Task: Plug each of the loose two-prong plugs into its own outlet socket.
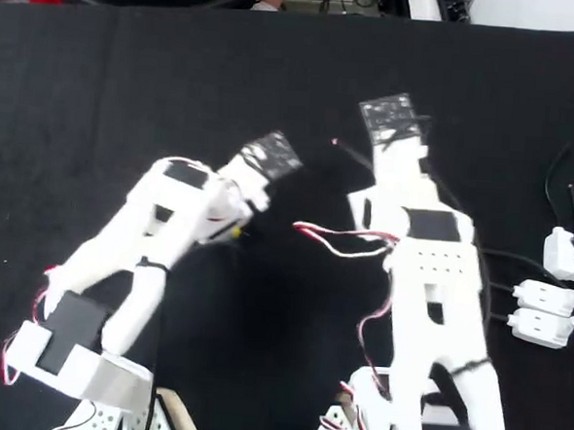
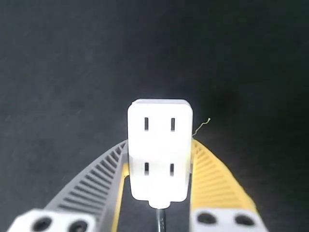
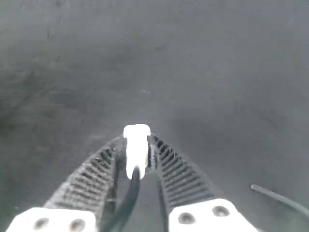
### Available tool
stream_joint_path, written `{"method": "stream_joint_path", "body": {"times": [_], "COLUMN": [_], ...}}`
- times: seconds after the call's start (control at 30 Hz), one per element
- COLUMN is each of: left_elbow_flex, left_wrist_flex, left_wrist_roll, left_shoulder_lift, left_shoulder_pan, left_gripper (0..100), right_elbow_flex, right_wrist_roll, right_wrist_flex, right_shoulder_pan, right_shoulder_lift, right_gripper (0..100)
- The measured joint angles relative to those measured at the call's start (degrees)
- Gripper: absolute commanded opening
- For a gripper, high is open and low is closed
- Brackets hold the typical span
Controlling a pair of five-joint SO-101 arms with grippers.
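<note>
We see the left gripper clamped on a white outlet block — two pairs of slots face us, above the black table. The right gripper pinches a white plug with a black cord. More white plugs lie beside the right arm — well apart from both.

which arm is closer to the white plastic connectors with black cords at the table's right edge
Right. The right arm stands just beside the white plastic connectors; the left arm is on the far side of the right arm, toward the table's left.
</note>
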Motion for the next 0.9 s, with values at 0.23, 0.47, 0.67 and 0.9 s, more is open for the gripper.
{"method": "stream_joint_path", "body": {"times": [0.23,0.47,0.67,0.9], "left_elbow_flex": [1.0,3.3,3.3,3.3], "left_wrist_flex": [0.0,0.0,0.0,-1.5], "left_wrist_roll": [-0.1,-0.1,3.6,9.2], "left_shoulder_lift": [-0.1,-0.1,-0.7,-1.1], "left_shoulder_pan": [11.4,19.3,19.3,17.7], "left_gripper": [3,5,24,28], "right_elbow_flex": [-0.1,-0.1,-0.1,-0.1], "right_wrist_roll": [0.0,0.0,0.0,0.0], "right_wrist_flex": [0.7,0.7,0.7,2.5], "right_shoulder_pan": [2.1,5.6,5.6,5.6], "right_shoulder_lift": [-6.7,-7.8,-7.8,-7.8], "right_gripper": [1.1,1.1,1.1,1.1]}}
